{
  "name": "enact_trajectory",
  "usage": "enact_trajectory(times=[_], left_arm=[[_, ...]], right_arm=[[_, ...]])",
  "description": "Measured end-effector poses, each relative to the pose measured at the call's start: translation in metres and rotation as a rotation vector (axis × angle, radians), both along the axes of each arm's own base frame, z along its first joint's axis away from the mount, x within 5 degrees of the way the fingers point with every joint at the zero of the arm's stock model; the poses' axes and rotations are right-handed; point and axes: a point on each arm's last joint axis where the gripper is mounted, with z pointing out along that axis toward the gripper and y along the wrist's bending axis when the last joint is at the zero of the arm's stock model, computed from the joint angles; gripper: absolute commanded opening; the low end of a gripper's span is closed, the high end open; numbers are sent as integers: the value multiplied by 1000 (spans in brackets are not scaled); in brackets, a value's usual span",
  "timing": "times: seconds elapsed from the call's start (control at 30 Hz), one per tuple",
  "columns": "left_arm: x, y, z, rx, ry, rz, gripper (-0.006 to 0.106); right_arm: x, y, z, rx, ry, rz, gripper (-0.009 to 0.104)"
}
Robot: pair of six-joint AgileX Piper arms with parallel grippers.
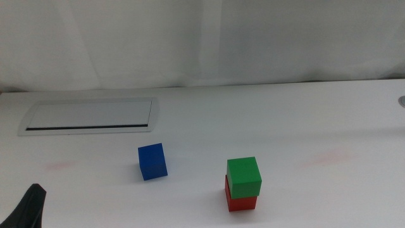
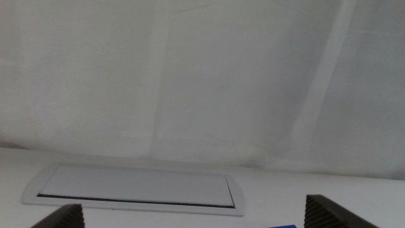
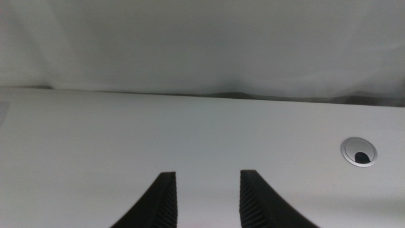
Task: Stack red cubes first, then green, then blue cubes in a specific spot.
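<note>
My left claw [image 1: 28, 209] hovers well above the near left corner of the white counter [image 1: 304, 114], showing only as a dark tip in the middle view. Its own camera shows the two jaws spread wide apart with nothing between them, so it is released. Ahead of it and a little toward my right stands the blue cube [image 1: 152, 161], alone on the counter, apart from the claw. A sliver of that blue also peeks in near one jaw in the left wrist view. Farther to my right of the blue cube, well apart from my left claw, the green cube [image 1: 244, 177] rests squarely on top of the red cube [image 1: 241, 201], a two-high stack on bare counter. Beyond the left claw, toward the back, lies a grey-framed panel [image 1: 92, 116] set flush in the counter.

My right claw [image 3: 204, 196] is out of the middle view. Its camera shows the two dark jaws parted by a modest gap, holding nothing, above bare counter, with a round metal grommet [image 3: 359, 152] ahead and off to one side.
</note>
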Motion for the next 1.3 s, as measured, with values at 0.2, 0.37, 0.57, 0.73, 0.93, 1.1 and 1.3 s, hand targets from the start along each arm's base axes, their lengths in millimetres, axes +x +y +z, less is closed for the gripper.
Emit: enact_trajectory(times=[0.2,0.37,0.57,0.73,0.93,1.1,1.3], left_arm=[[0,0,0,0,0,0,86],[0,0,0,0,0,0,86],[0,0,0,0,0,0,86],[0,0,0,0,0,0,86],[0,0,0,0,0,0,86],[0,0,0,0,0,0,86],[0,0,0,0,0,0,86]], right_arm=[[-55,3,-11,-17,-33,26,20],[-104,4,-26,-6,-101,19,10],[-149,1,-50,3,-173,-53,3],[-152,-8,-80,-57,-146,-131,0],[-136,-11,-114,-58,-173,-169,-1],[-123,-14,-137,-68,-235,-197,-1],[-119,-16,-155,-59,-297,-222,-1]])
